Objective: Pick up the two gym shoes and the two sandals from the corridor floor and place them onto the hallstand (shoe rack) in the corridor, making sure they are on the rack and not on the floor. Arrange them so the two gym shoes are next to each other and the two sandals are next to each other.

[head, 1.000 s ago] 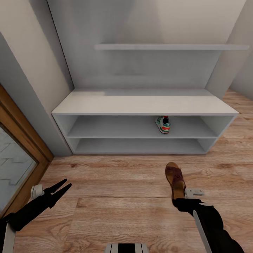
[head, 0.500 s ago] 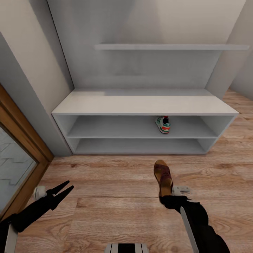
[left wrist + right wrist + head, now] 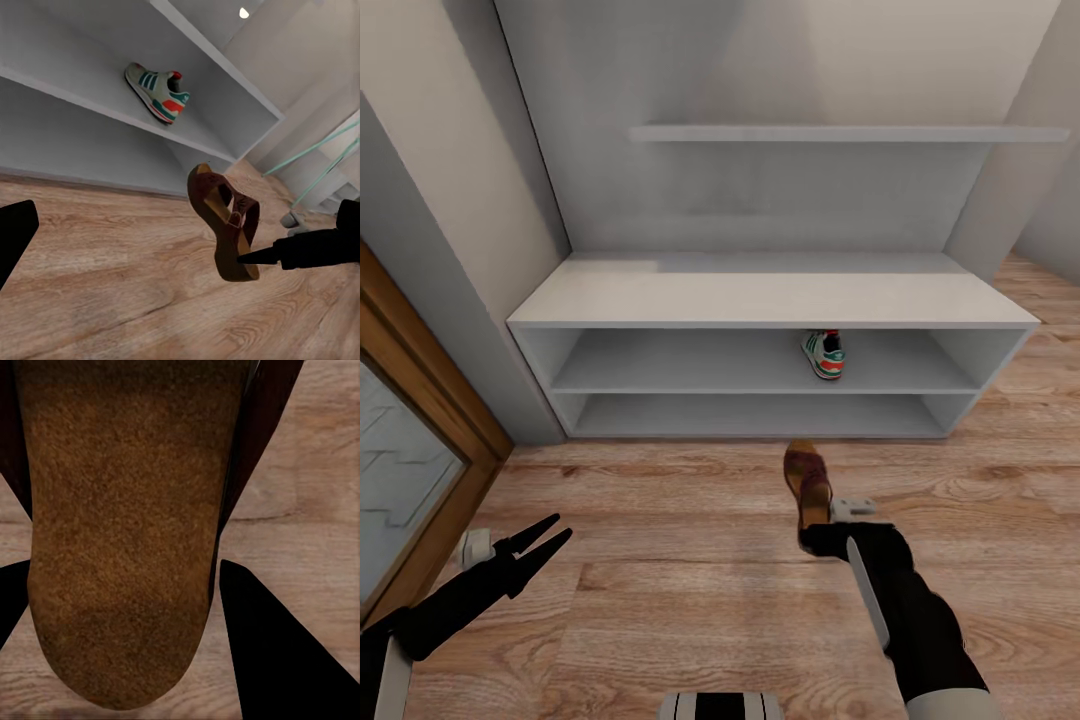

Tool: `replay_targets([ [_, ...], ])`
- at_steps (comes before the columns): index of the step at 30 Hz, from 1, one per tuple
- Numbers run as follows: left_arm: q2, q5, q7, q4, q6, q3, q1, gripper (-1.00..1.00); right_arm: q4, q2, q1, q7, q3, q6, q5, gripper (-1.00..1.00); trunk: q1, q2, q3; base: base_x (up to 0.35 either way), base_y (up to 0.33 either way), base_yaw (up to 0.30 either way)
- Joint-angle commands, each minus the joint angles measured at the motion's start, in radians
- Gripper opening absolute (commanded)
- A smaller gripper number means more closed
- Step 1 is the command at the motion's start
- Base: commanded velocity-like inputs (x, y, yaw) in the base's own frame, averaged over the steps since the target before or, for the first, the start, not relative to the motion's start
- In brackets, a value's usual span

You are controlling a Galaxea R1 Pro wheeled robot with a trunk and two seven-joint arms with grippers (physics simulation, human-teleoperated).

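Observation:
One gym shoe [image 3: 822, 354] [image 3: 159, 91], white with green stripes and red-orange accents, stands on the upper open shelf of the grey hallstand [image 3: 760, 295], right of centre. My right gripper [image 3: 812, 528] is shut on the heel end of a brown sandal [image 3: 806, 478] [image 3: 225, 221], which hangs above the corridor floor [image 3: 660, 570] in front of the rack, toe towards the shelves. The right wrist view looks along its tan footbed [image 3: 120, 532] between the black fingers [image 3: 277, 645]. My left gripper [image 3: 550, 532] hovers open and holds nothing low at the left, over the planks.
A wooden door frame with a glass panel [image 3: 420, 420] runs along the left. A grey wall shelf [image 3: 840, 133] hangs above the hallstand. The bottom shelf [image 3: 760, 415] holds nothing. Thin mint rods [image 3: 322, 161] stand past the rack's right end.
My right arm has carried the sandal to the left and closer to the rack. The left gripper has drifted only slightly. The gym shoe on the shelf has stayed put.

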Motion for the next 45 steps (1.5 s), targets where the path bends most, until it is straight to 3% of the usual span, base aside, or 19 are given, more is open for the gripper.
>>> replay_targets([
  [1,0.0,0.002,-0.003,0.0,0.01,0.001,0.0,1.0,0.022,0.001,-0.012,-0.001,-0.001,0.005,0.002,-1.0,0.0,0.0,-0.001,0.0,0.0,0.0],
  [23,0.0,0.002,-0.003,0.0,0.009,-0.005,0.0,1.0,0.351,0.021,-0.305,-0.001,-0.001,0.005,0.002,-1.0,0.0,0.0,-0.001,0.0,0.0,0.0],
  [31,0.0,0.0,-0.001,0.0,0.009,-0.052,0.0,1.0,0.415,0.021,-0.37,-0.001,0.0,0.005,0.002,-1.0,0.0,0.0,-0.001,0.0,0.0,0.0],
  [39,0.0,-0.001,-0.002,0.0,0.009,-0.062,0.0,1.0,0.463,0.02,-0.45,-0.001,-0.001,0.006,0.002,-1.0,0.0,0.0,-0.001,0.0,0.0,0.0],
  [45,0.0,-0.001,-0.002,0.0,0.009,-0.064,0.0,1.0,0.511,0.019,-0.473,-0.002,-0.001,0.007,0.002,-1.0,0.0,0.0,-0.001,0.0,0.0,0.0],
])
